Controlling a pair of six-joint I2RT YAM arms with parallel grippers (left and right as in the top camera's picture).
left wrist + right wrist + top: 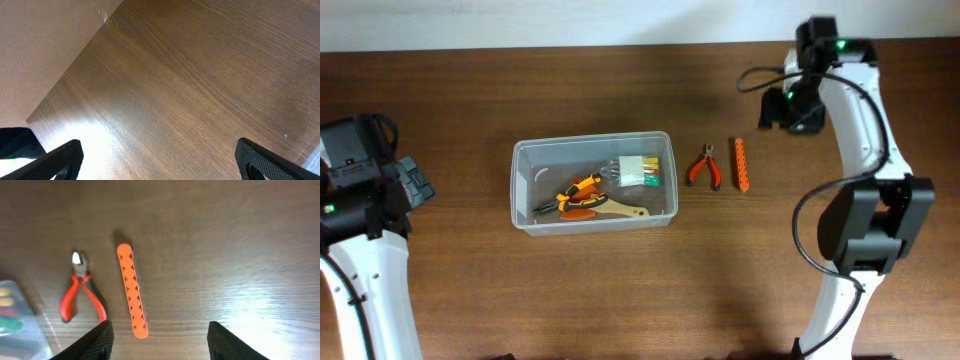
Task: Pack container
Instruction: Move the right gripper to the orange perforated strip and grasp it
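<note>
The clear plastic container (593, 183) sits mid-table and holds orange-handled pliers (578, 192), a wooden-handled tool and a clear packet of coloured bits (642, 171). Its corner shows at the left edge of the right wrist view (12, 320). Red-handled cutters (704, 166) (80, 294) and an orange bit holder strip (741, 164) (132, 291) lie on the table right of the container. My right gripper (798, 112) (159, 342) is open and empty, above the table just right of the strip. My left gripper (412, 182) (160, 160) is open and empty at the far left.
The wooden table's far edge meets a pale wall (40, 45). The right arm's base (865, 225) stands at the right, with a black cable looping beside it.
</note>
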